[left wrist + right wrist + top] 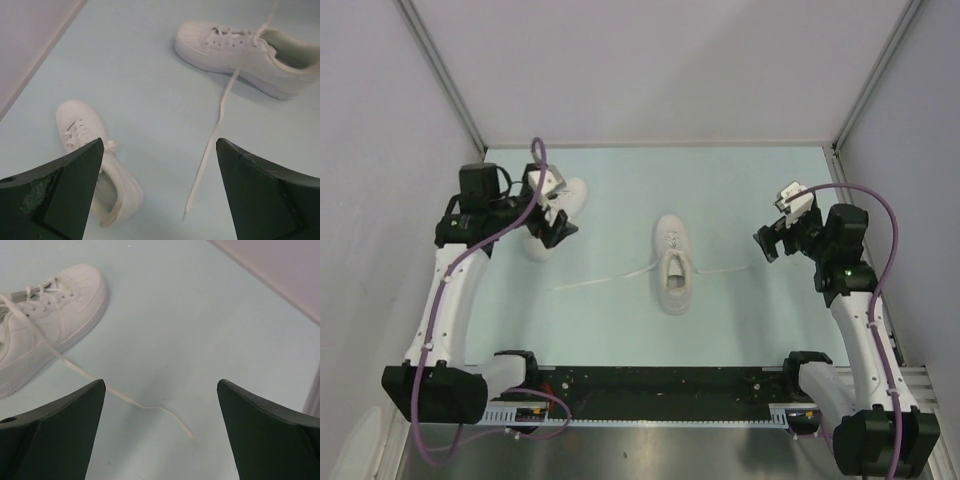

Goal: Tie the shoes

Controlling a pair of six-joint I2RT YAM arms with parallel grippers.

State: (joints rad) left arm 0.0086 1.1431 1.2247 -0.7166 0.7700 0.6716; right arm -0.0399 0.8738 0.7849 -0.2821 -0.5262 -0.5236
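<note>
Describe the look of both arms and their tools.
White curved shells, black joints and bases on the left arm and right arm, a purple cable looping along each. The left tool and right tool carry broad black wedge-shaped fingers. A green light shows on the right arm.

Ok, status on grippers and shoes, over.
Left gripper open, empty, above side shoe. Right gripper open, empty. Centre shoe untied, laces splayed both sides. Nothing blocking.

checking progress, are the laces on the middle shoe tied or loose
Untied. The middle shoe has its laces trailing flat across the table, one out to each side.
</note>
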